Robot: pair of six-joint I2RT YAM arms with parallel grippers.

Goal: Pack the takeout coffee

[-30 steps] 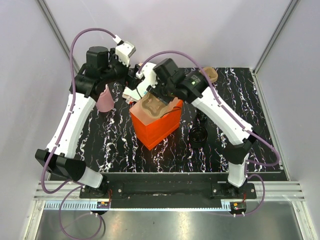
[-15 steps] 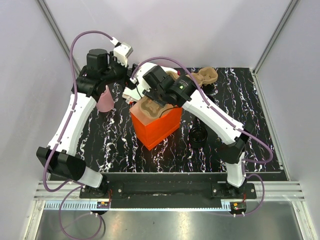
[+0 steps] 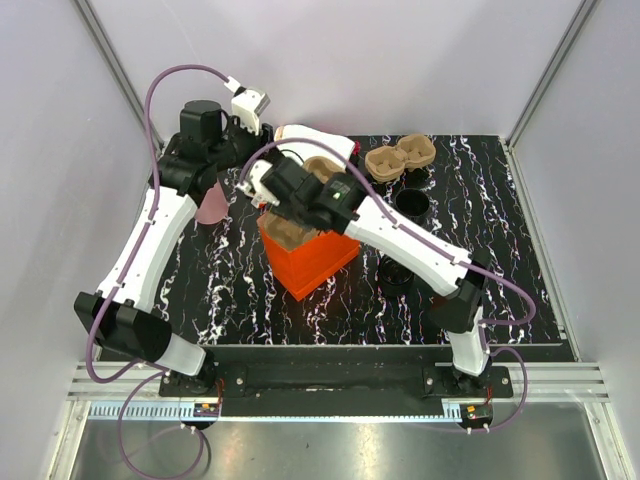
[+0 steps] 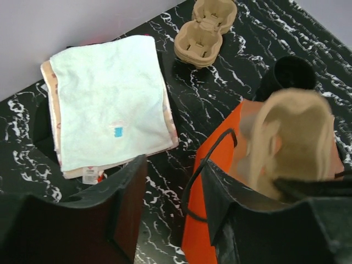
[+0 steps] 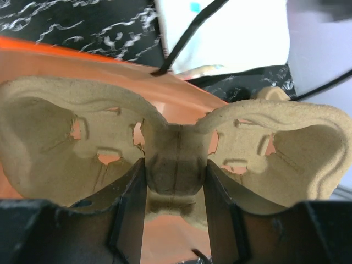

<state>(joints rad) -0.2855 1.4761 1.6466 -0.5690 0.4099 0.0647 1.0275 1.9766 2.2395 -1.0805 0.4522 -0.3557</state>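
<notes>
Checking top view: right gripper [image 3: 287, 203] hangs over the orange bag [image 3: 322, 262] with the cardboard tray [image 3: 291, 233] partly inside the mouth. The takeout coffee [image 3: 412, 203] stands upright on the table [image 3: 500, 250], right of the bag and just in front of the spare trays [image 3: 400, 157], apart from both grippers, not packed. Risks I see: the tray looks nearly as wide as the bag mouth, so a tilted entry could snag the rim and drag or tip the bag. The right forearm also runs close to the coffee; a low sweep could knock it over.

Left wrist: left gripper [image 4: 176, 170] has its jaws about half open and closing, nothing clamped. The bag's rim and black handle [image 4: 199, 165] lie against one finger; I can't tell if it braces the bag. If not, the bag can slide. Coffee [image 4: 289, 74] shows beyond the bag.

Right wrist: right gripper [image 5: 175, 176] is closed down on the tray's [image 5: 275, 148] centre bridge, a hollow on either side. It's a narrow pinch on soft pulp, so the tray may pivot.
</notes>
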